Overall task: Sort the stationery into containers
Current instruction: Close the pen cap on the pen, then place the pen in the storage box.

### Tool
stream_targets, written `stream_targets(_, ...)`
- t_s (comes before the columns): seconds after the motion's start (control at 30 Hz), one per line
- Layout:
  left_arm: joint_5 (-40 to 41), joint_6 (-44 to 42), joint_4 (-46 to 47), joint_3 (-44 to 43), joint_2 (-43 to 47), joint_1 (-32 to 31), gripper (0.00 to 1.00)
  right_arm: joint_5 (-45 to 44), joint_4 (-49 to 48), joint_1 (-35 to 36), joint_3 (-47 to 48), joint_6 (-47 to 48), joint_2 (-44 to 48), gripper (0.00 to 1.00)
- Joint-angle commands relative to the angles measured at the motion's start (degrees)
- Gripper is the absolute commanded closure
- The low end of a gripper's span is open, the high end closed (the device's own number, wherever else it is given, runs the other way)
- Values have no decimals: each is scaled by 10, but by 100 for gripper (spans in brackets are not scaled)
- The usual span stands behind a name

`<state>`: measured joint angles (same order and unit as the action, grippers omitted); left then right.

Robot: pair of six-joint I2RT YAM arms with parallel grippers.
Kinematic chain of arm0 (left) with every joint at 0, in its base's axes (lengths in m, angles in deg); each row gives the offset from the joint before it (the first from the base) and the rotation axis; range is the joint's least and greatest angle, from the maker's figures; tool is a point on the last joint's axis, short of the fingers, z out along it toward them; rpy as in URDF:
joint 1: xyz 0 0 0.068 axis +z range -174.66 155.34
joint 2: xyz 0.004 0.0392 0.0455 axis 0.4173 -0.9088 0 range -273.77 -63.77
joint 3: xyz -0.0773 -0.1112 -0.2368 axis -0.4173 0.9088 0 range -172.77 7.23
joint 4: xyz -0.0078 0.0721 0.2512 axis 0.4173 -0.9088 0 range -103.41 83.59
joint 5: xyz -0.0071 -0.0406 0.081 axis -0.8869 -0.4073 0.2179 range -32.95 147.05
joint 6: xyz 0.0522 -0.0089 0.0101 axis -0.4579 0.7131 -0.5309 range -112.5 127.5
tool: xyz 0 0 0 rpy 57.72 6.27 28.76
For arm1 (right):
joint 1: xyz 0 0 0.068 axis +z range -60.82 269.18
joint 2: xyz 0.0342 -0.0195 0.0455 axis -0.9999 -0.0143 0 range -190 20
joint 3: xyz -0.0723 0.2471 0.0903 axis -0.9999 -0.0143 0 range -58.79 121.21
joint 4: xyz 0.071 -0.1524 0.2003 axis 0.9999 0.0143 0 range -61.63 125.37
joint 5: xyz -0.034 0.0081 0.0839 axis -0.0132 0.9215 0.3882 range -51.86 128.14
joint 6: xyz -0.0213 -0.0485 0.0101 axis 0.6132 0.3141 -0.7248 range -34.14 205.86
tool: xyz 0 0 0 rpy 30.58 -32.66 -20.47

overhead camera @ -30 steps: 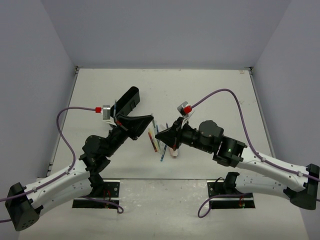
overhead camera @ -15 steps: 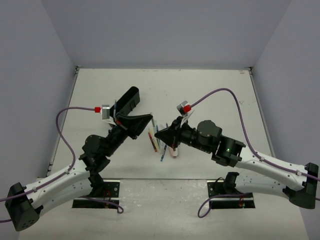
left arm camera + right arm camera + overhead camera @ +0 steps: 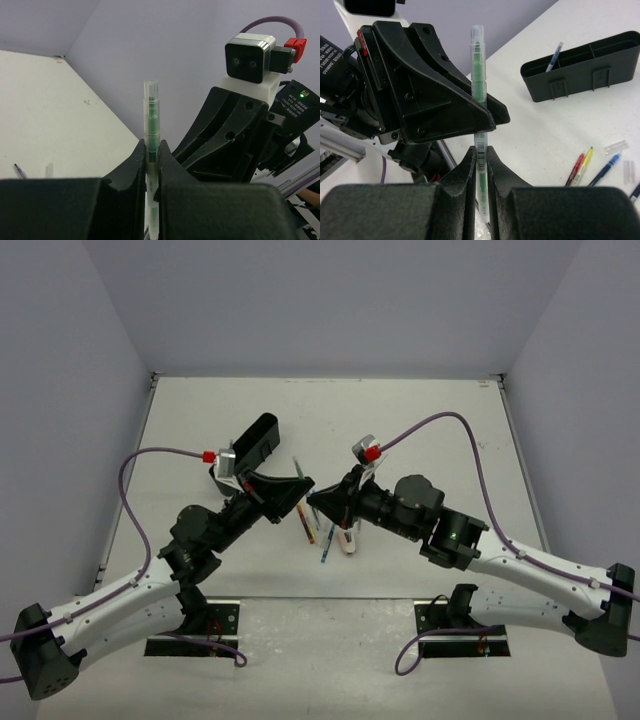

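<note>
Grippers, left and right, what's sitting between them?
A green pen spans from the left gripper to the right gripper, both shut on it, seen in both wrist views.

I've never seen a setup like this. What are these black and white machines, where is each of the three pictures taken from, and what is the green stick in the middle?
These are two robot arms bolted at the near edge of a white table. The wide picture comes from a fixed camera above and behind them: the left arm is on the left, the right arm on the right. The other two pictures come from small cameras on the wrists, each looking along its own two black fingers. The left gripper and the right gripper meet tip to tip, both pinched on one thin green pen with a clear cap, held above the table. Further back on the left stands a long black plastic organiser tray with a blue pen in one compartment. A red pen, a yellow pen and a second blue pen lie loose on the table.
</note>
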<state>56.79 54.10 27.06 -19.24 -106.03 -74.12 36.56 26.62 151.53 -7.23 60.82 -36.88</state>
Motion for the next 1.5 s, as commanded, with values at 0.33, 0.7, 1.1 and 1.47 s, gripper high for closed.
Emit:
stream_targets(0.33, -103, -82, -13, -39, 21, 0, 100, 107, -60, 3, 37, 25, -45, 61)
stream_targets(0.7, -92, -95, -53, -62, 26, 1, 84, 131, -56, 3, 52, 32, -47, 100)
stream_targets(1.1, -66, -149, -159, -150, 29, 0, 30, 159, -42, 3, 16, 43, -32, 100)
stream_targets(1.47, -86, -165, -177, -178, 4, 1, 59, 181, -27, 4, 9, 45, -16, 100)
